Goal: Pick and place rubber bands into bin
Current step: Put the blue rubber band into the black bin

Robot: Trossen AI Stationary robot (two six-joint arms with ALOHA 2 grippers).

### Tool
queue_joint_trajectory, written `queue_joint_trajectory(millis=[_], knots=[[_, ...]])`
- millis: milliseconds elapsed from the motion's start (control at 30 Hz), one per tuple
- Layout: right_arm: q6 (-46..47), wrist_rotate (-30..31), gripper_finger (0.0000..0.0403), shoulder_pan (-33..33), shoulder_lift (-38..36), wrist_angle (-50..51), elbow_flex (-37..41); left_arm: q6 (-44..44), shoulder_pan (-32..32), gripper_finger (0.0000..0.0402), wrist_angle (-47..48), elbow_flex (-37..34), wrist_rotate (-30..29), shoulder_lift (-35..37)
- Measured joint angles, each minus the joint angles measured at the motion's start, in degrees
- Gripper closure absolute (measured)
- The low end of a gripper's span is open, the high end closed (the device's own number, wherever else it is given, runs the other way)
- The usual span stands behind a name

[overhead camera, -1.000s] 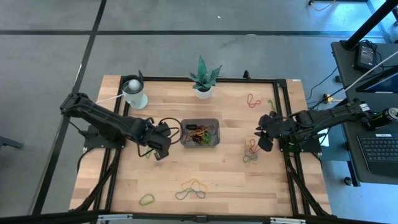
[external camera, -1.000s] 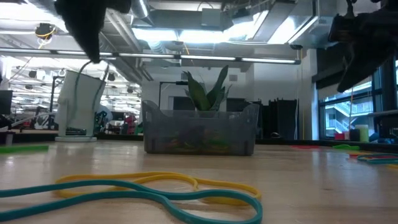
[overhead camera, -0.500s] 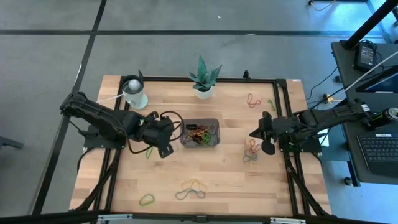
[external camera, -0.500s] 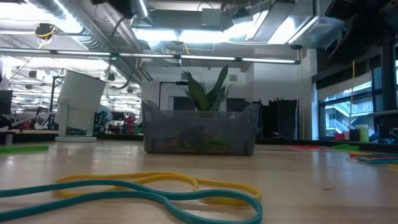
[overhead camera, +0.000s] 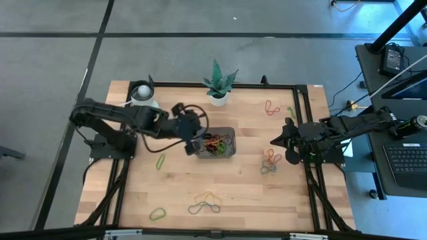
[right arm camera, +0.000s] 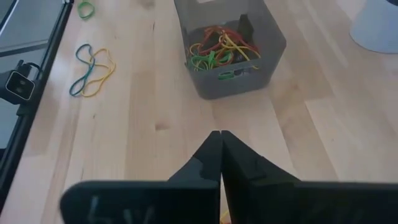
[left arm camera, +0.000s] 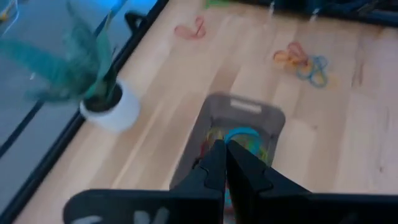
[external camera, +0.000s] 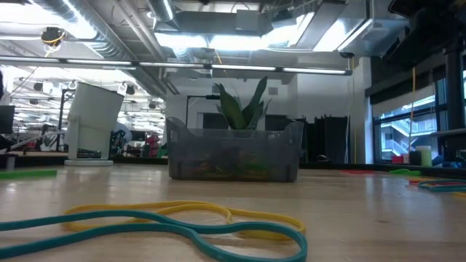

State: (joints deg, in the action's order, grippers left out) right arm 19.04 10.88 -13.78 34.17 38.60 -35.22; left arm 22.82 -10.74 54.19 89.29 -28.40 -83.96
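Note:
The bin (overhead camera: 215, 143), a dark grey tray, stands mid-table and holds several coloured rubber bands (right arm camera: 217, 46). My left gripper (overhead camera: 193, 143) hangs shut above the bin's left edge, and in the left wrist view (left arm camera: 222, 152) a blue rubber band shows at its fingertips. My right gripper (overhead camera: 275, 141) is shut above the table to the right of the bin, pointing toward it (right arm camera: 221, 140). Loose rubber bands lie flat on the wood: a green one (overhead camera: 160, 161), a yellow and teal pair (overhead camera: 205, 203), a green one (overhead camera: 157, 214), an orange and grey cluster (overhead camera: 269, 161), and a red one (overhead camera: 271, 107).
A potted plant (overhead camera: 218, 87) stands at the far edge behind the bin. A white cup (overhead camera: 143, 95) is at the far left. Black frame rails (overhead camera: 303, 113) run along the table's sides. The yellow and teal bands (external camera: 182, 222) lie close to the low camera.
My left gripper has risen and gone from beside the green band toward the table's right and far side, ending over the bin's left edge. The green band stays on the table. My right gripper has risen in the low view.

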Motion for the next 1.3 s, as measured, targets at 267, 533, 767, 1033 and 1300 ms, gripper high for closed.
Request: queue_joint_trajectory(millis=[267,533,767,1033,1300], knots=[[1.2,0.0,0.0397,0.0,0.0,0.4,0.0,-8.9,6.3,0.0400,-6.9,0.8,6.7,-6.2],[1.7,0.0,0.0400,0.0,0.0,0.9,0.0,-10.1,9.4,0.0400,-7.1,0.8,9.3,-14.8],[3.8,-0.5,0.0397,0.0,0.0,3.3,0.0,-10.1,9.4,0.0400,-7.5,0.8,12.7,-24.5],[4.7,-0.5,0.0396,0.0,-0.2,3.8,0.0,-7.3,9.4,0.0398,-9.4,0.8,16.5,-32.4],[4.7,-0.5,0.0396,0.0,-0.2,3.7,0.0,-4.3,9.7,0.0338,-9.7,0.8,19.8,-35.3]])
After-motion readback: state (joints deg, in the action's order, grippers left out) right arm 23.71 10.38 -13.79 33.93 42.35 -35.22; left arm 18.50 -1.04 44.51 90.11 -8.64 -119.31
